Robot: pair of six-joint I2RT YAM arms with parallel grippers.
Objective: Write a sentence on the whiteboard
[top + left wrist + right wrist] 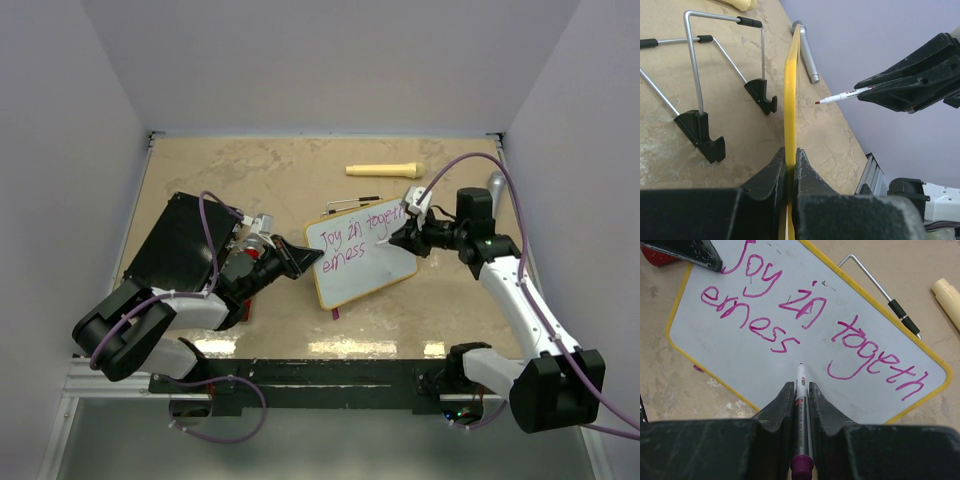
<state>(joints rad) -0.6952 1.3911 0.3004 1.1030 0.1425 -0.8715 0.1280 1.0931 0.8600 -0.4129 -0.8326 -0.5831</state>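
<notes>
The whiteboard (365,262) with its yellow rim stands tilted in the middle of the table. The sentence (805,325) on it reads "Joy in togeth / erness" in pink-magenta marker. My left gripper (300,258) is shut on the board's left edge; in the left wrist view the yellow rim (791,90) runs edge-on between my fingers. My right gripper (799,390) is shut on a white marker (801,405) with a purple end; its tip sits just off the board to the right of "erness". The marker also shows in the left wrist view (845,95).
A black flat case (180,245) lies at the left under my left arm. A cream object (385,169) lies at the back. A silver cylinder (496,185) lies at the far right. The board's wire stand (705,75) with black feet rests behind it.
</notes>
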